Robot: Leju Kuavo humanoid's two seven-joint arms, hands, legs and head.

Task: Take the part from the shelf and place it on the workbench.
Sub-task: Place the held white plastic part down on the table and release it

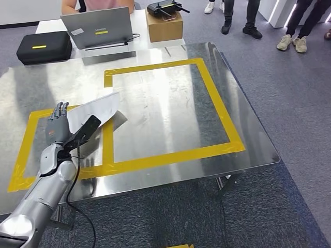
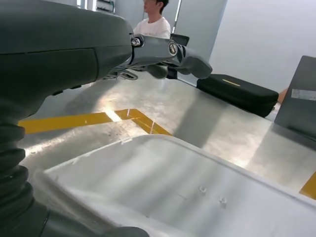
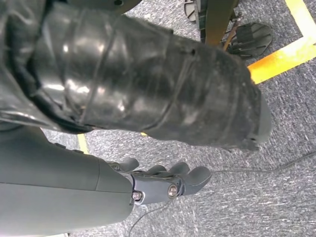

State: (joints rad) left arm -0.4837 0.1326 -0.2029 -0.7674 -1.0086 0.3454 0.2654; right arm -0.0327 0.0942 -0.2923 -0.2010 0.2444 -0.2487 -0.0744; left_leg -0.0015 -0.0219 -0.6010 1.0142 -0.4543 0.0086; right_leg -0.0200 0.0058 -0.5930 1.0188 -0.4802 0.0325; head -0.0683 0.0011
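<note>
The part (image 1: 93,110) is a flat, pale plastic sheet, tilted a little above the shiny metal workbench (image 1: 167,113), where it casts a shadow. My left hand (image 1: 58,126) holds its near end from the left, thumb under the sheet and fingers upright behind it, over the left of the two marked rectangles. In the left wrist view the part (image 2: 186,190) lies close below my outstretched fingers (image 2: 168,52). My right hand (image 3: 164,182) hangs beside my body over the carpet, fingers loosely extended and holding nothing.
On a white table behind the workbench stand a grey laptop (image 1: 98,28), a black case (image 1: 44,46) and a cardboard box (image 1: 164,26) with a controller on top. A person sits behind the laptop. Several people's feet (image 1: 290,44) are at the far right.
</note>
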